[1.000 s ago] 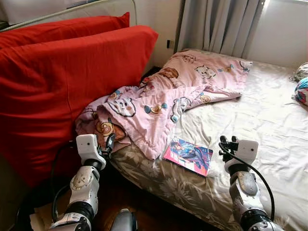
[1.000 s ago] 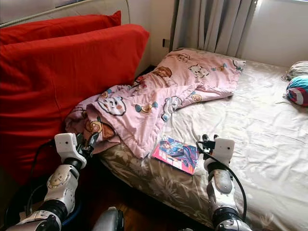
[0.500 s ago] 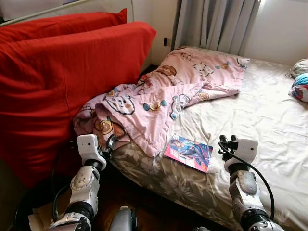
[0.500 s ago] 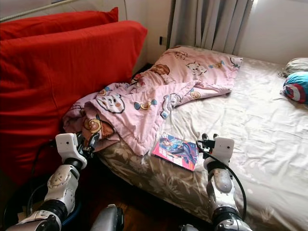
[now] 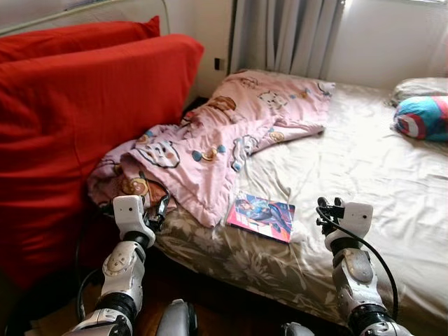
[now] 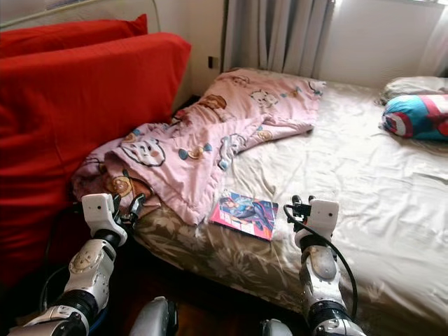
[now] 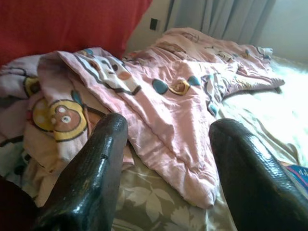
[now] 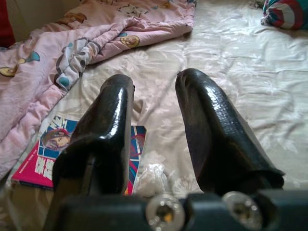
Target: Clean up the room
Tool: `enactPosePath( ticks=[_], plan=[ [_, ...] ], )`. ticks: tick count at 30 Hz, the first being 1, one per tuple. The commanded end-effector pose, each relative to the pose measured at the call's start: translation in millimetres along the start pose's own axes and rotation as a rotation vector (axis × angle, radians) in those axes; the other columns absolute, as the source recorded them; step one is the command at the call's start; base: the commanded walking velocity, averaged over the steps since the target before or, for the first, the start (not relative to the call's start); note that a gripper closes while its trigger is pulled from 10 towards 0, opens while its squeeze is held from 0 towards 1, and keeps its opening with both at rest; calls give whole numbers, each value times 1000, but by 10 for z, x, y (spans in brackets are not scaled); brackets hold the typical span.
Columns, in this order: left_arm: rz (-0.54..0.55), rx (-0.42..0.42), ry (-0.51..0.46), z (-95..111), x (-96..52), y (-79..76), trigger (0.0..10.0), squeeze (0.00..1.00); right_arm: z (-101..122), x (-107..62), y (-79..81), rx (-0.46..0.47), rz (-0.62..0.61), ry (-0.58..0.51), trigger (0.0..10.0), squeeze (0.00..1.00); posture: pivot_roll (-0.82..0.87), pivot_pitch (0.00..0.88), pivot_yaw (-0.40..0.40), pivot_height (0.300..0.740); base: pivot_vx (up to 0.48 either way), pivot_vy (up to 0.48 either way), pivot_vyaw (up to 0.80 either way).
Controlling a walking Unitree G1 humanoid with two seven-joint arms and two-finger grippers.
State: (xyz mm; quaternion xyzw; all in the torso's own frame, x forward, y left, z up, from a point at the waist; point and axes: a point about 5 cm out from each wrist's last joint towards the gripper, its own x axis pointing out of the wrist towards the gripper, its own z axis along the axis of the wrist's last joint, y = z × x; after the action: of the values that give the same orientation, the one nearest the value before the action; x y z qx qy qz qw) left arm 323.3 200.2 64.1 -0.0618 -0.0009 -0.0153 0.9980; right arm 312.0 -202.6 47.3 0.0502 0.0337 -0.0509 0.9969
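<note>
Two end effectors, left (image 5: 158,207) and right (image 5: 325,212), I'm holding spread apart, flanking the glossy flat magazine (image 5: 260,216) beside the rumpled quilted pink blanket (image 5: 210,143).

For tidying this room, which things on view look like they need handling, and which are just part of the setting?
Likely part of the job:
- pink blanket, crumpled and hanging over the bed edge
- comic book, flat on the sheet near the bed edge
- left gripper, open by the blanket
- right gripper, open beside the book

Just lying about:
- red cushions
- blue-and-red pillow
- curtain
</note>
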Motion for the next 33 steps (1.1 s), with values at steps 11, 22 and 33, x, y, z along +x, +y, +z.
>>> enactPosePath(
  ticks=[11, 22, 33],
  plan=[
    [-22, 2, 28, -11, 15, -12, 10000, 0, -69, -24, -23, 11, 4, 39, 10000, 0, 14, 0, -7, 607, 0, 0, 0],
    [-22, -3, 34, -21, 10, -9, 10000, 0, -196, -74, -74, -2, 17, 125, 10000, 0, 17, 0, -6, 607, 178, 0, 0],
    [-25, -6, 37, -28, 5, -11, 10000, 0, -330, -138, -86, -24, 33, 213, 10000, 0, 17, 0, -4, 607, 264, 0, 0]
  ],
)
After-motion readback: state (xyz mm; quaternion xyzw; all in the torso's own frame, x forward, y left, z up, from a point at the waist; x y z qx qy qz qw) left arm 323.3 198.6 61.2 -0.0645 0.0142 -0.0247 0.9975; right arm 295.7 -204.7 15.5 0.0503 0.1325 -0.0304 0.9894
